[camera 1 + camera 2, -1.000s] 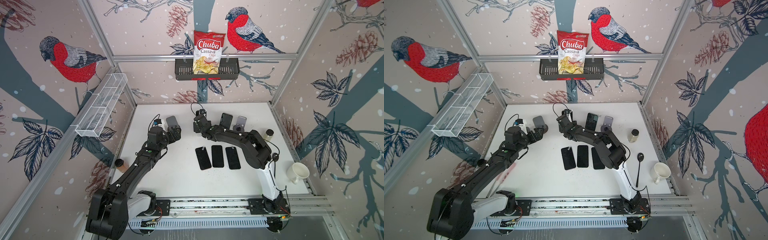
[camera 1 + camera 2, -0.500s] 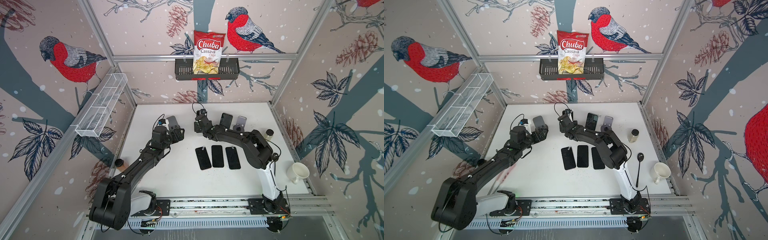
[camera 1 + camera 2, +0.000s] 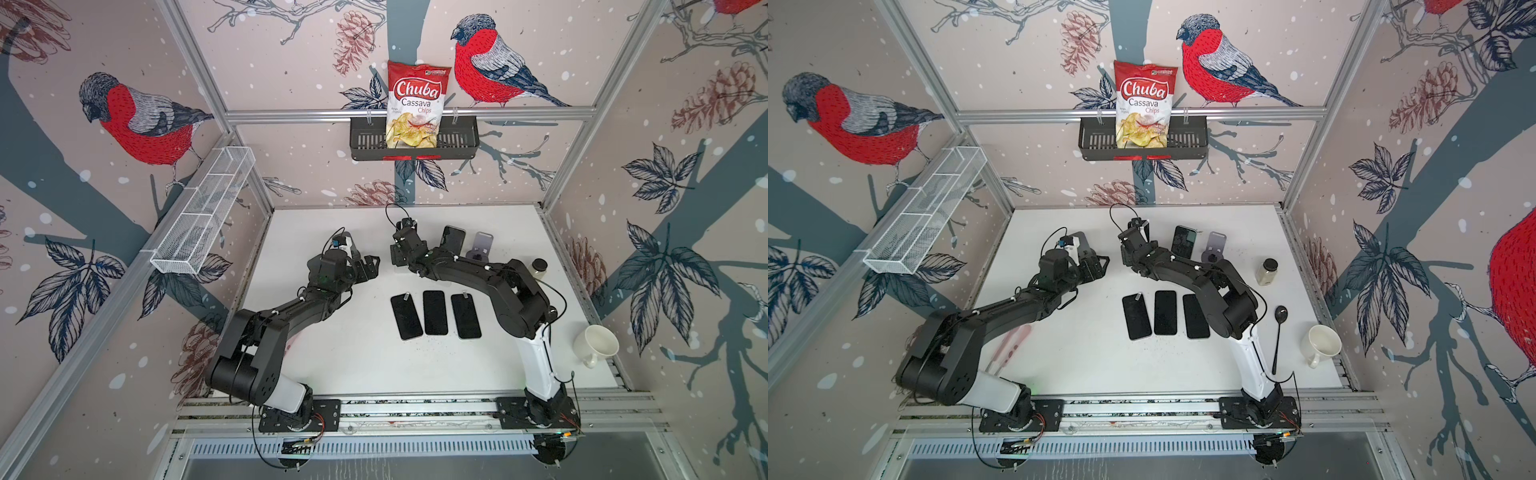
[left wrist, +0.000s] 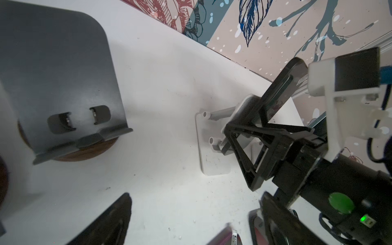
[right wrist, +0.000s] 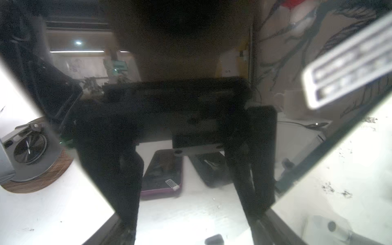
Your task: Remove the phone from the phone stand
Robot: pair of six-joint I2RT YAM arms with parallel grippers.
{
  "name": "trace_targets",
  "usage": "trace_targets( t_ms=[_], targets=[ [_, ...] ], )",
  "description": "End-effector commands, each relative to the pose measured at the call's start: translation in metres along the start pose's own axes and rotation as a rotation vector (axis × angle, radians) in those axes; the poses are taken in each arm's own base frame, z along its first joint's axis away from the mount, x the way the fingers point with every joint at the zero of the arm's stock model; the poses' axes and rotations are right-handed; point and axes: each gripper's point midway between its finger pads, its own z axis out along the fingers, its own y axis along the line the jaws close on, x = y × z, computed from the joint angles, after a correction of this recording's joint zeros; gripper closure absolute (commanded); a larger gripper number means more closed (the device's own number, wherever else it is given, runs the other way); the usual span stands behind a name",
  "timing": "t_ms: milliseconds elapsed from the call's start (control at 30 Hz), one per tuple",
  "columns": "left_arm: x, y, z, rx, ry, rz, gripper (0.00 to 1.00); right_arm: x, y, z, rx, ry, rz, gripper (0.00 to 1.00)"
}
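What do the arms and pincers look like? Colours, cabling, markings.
Both match: left arm and right arm have black links, white nearest the base, and thin black cables looping off the wrists. Left pincer and right pincer: black open-frame triangular fingers. The right wrist carries a white camera bracket and a green light.

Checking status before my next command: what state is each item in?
Target phone: leaning in white stand.
Dark grey stand: empty.
Purple stand: empty.
Second phone: propped upright, support hidden.
Three phones: flat on table.
Chips bag: standing in wall basket.
Left end effector: open, empty.
Right end effector: at target phone, grip unclear.
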Motion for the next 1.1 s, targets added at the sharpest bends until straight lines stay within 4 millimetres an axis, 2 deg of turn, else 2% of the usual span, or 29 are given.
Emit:
trace_targets(
  t_ms=[0,433,700,1067],
  targets=[
    [-0.012,-0.015,0.003,0.062,-0.047,0.025,0.06,-0.007,0.001,-0.003,-0.006,-0.017,0.000,0.22],
    [-0.009,-0.018,0.000,0.065,-0.026,0.028,0.06,-0.022,0.004,-0.007,-0.016,-0.032,0.002,0.23],
    [-0.009,-0.018,-0.001,0.064,-0.024,0.027,0.07,-0.013,0.003,0.004,-0.006,-0.031,0.020,0.24],
    [-0.011,-0.017,-0.006,0.051,-0.031,0.036,0.07,-0.007,0.002,0.006,0.005,-0.047,0.019,0.26]
  ],
)
